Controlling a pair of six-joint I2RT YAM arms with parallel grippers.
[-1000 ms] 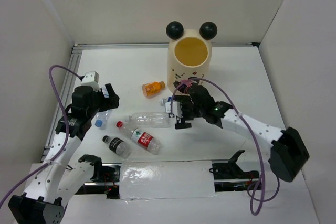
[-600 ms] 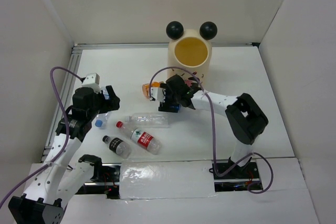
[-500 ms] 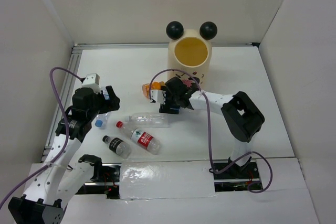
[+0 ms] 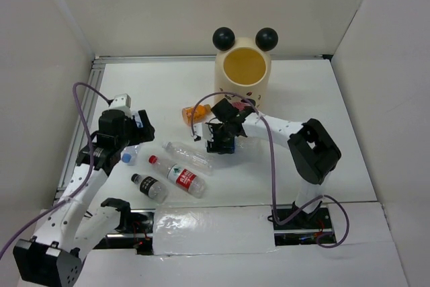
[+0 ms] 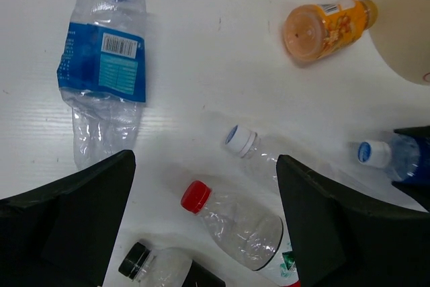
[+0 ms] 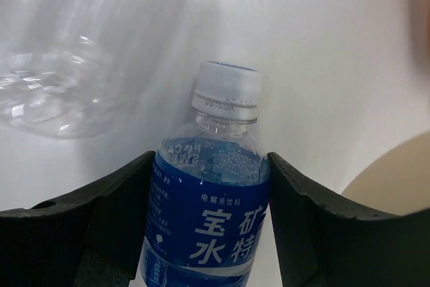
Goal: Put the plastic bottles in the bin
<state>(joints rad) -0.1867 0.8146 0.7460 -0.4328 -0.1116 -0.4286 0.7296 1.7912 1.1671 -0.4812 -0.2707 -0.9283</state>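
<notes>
The blue-labelled water bottle (image 6: 211,226) is clasped on both sides by the jaws of the right gripper (image 6: 209,166), on the table (image 4: 302,99) near the foot of the cream bin (image 4: 225,89). The jaws of the left gripper (image 5: 205,162) are spread wide with nothing between them, above the crushed bottle (image 5: 104,65), the red-capped bottle (image 5: 235,223) and the orange bottle (image 5: 329,28).

Cream bin (image 4: 227,89), blue-labelled bottle (image 6: 208,223)

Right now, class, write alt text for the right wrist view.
A blue-labelled bottle with a white cap sits between the right gripper's black fingers, which touch both its sides. A clear bottle lies blurred behind.
</notes>
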